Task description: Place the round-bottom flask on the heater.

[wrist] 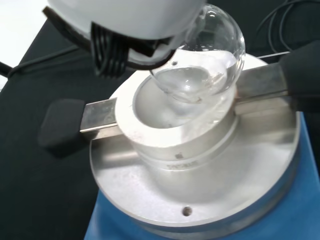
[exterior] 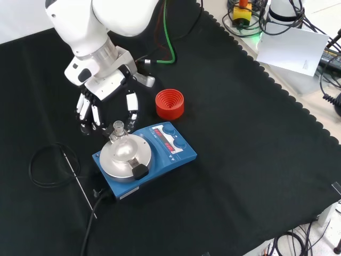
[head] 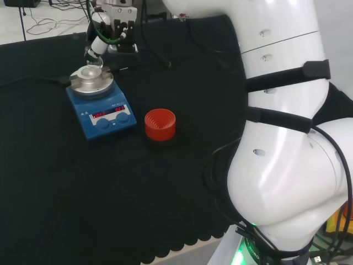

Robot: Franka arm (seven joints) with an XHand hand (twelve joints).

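Take the blue heater (exterior: 146, 154) as your landmark, and read the front view from its near edge outward. Closest to you, a black cable (exterior: 90, 229) runs from the heater's near left corner down toward the cloth's edge. Left of the heater, a thin metal rod (exterior: 77, 178) lies on the black cloth (exterior: 240, 160), beside a loop of black cord (exterior: 48, 168).

On the heater's round metal plate (exterior: 125, 157) sits a silver bowl-shaped block (wrist: 175, 130) with a flat bar across it, ending in black grips. The clear round-bottom flask (exterior: 120, 140) hangs just above that bowl, its bulb over the hollow and its neck tilted up toward the hand. In the wrist view, the glass bulb (wrist: 205, 60) hangs above the hollow.

Just behind the heater hangs the black and white hand (exterior: 106, 106). Its fingers (exterior: 131, 109) point down, spread on either side of the flask's neck. They hold the glass.

Beyond the heater to its right stands a red ribbed ring (exterior: 170, 103), apart from the heater.
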